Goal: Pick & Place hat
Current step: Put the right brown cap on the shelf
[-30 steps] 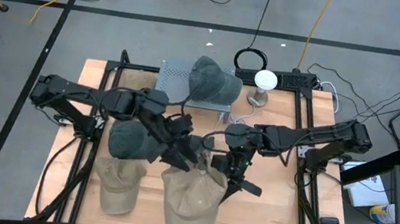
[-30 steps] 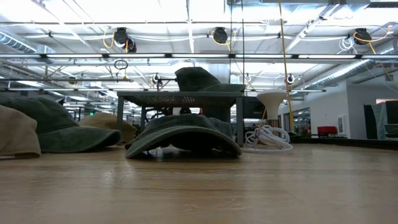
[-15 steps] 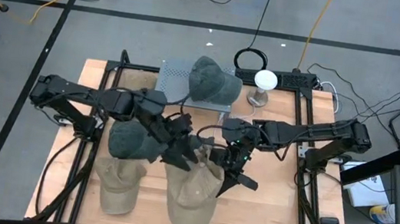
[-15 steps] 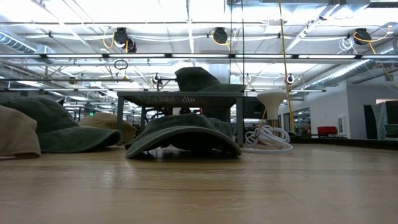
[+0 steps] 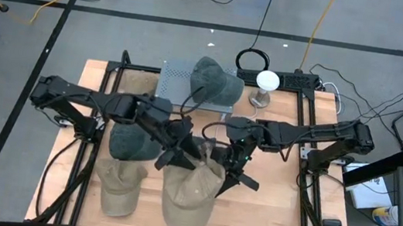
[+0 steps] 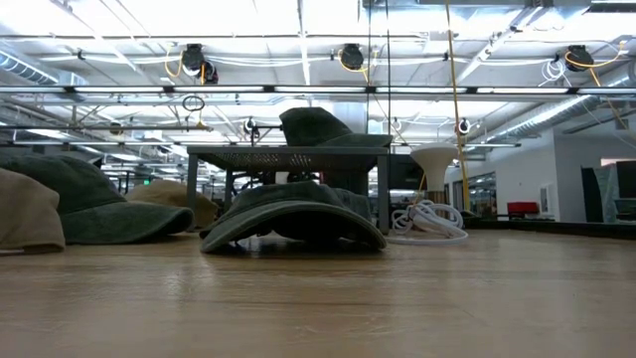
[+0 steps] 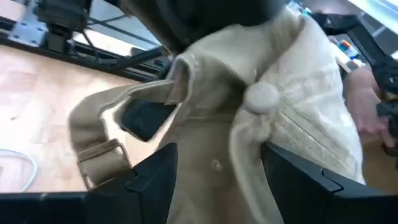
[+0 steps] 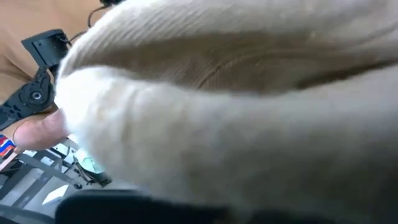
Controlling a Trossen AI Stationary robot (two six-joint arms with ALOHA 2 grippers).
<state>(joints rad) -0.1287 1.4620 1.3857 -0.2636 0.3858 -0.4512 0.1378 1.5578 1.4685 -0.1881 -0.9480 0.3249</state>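
The big tan hat (image 5: 189,193) at the table's (image 5: 265,223) front middle is bunched, its rear edge gathered up between the two arms, so I'd judge the pick has begun but the hat isn't clear of the wood yet; both arms reach inward over it, meeting above its crown. The left gripper (image 5: 181,151) is part open at the hat's back fabric; the right gripper (image 5: 229,177) pinches the right edge.
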